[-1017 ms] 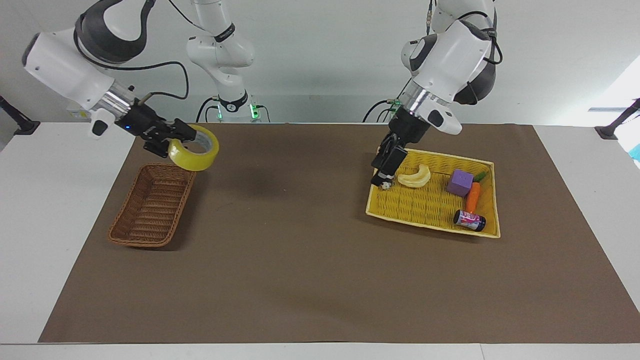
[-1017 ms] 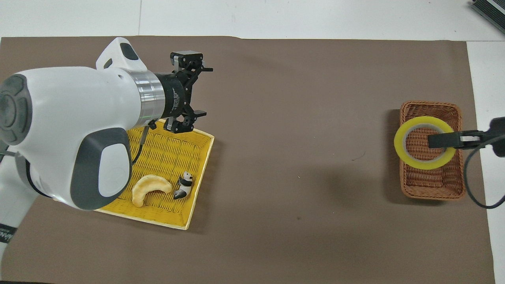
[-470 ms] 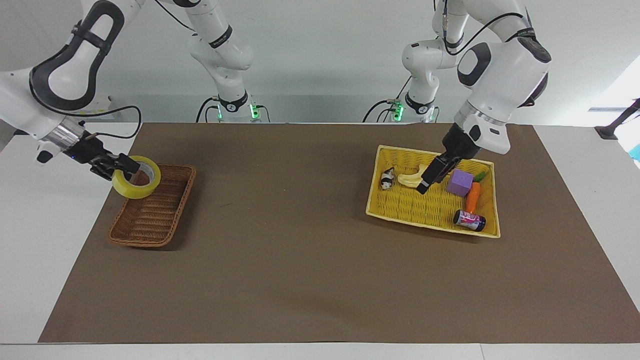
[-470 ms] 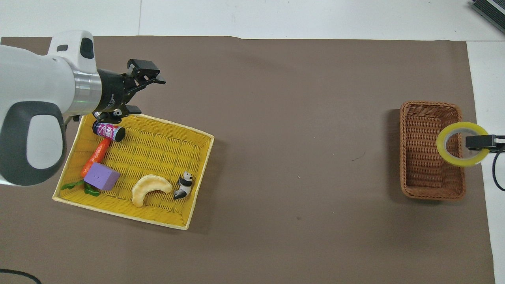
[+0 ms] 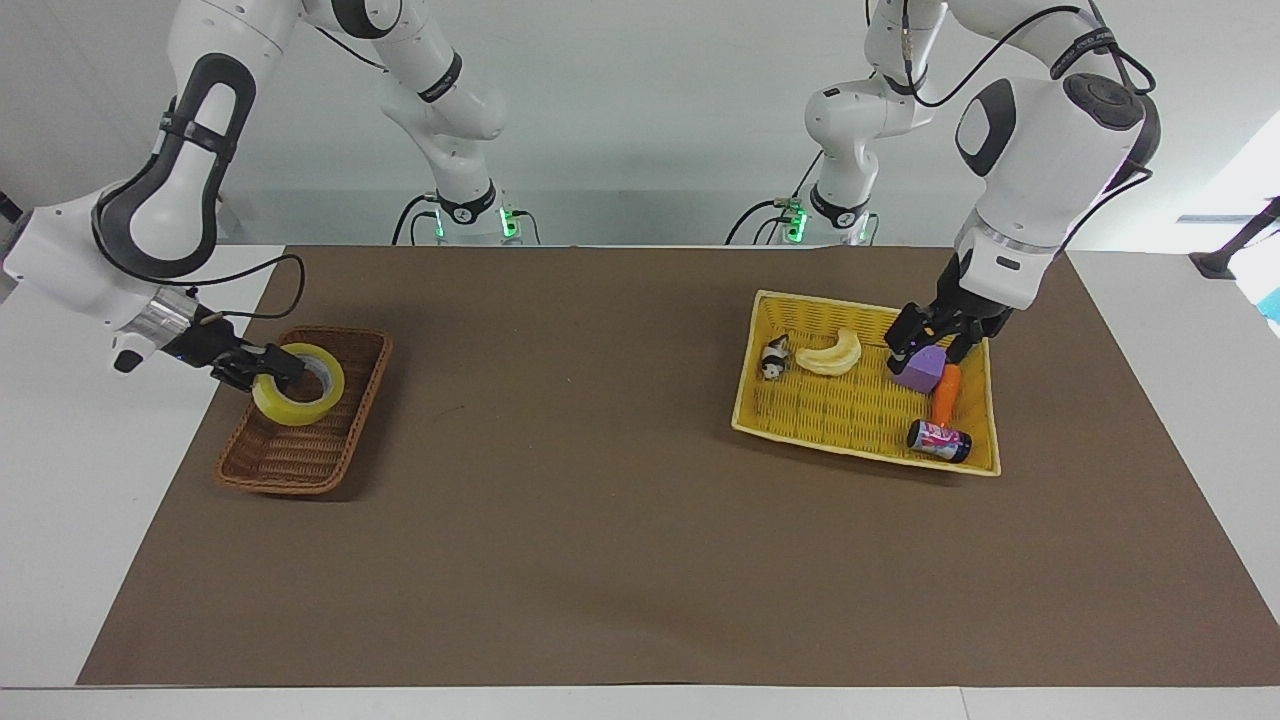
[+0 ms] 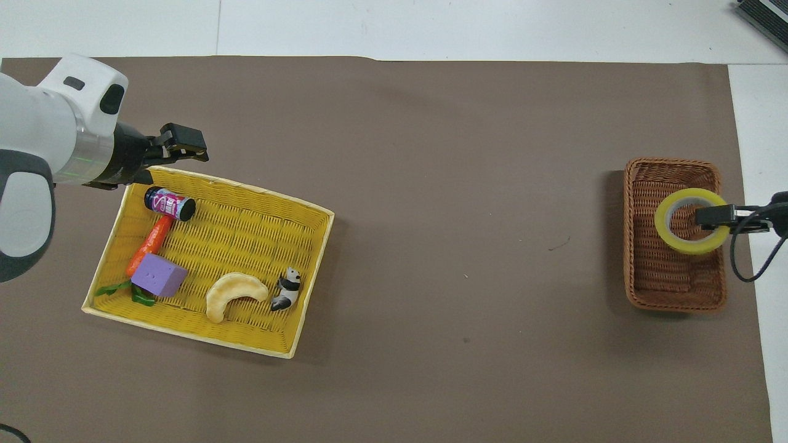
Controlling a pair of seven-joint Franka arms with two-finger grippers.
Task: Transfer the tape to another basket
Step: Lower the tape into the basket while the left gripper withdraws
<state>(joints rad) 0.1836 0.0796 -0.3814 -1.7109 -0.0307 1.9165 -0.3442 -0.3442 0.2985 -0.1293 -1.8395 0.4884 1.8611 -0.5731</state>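
Observation:
My right gripper (image 5: 272, 377) is shut on the wall of the yellowish tape roll (image 5: 300, 411) and holds it flat, low over the middle of the brown wicker basket (image 5: 285, 462). I cannot tell whether the roll touches the basket's bottom. In the overhead view the tape (image 6: 662, 224) lies within the outline of the brown basket (image 6: 671, 292), with my right gripper (image 6: 708, 216) reaching in from the table's edge. My left gripper (image 5: 935, 343) is open and empty, raised over the yellow basket (image 5: 860, 453).
The yellow basket (image 6: 246, 231) toward the left arm's end holds a banana (image 6: 234, 292), a panda figure (image 6: 286, 289), a purple block (image 6: 159, 275), a carrot (image 6: 148, 246) and a small can (image 6: 169, 204). A brown mat covers the table.
My right gripper has carried the tape from the brown basket's outer rim to over its middle and lowered it. My left gripper has drawn back along the yellow basket toward its own end.

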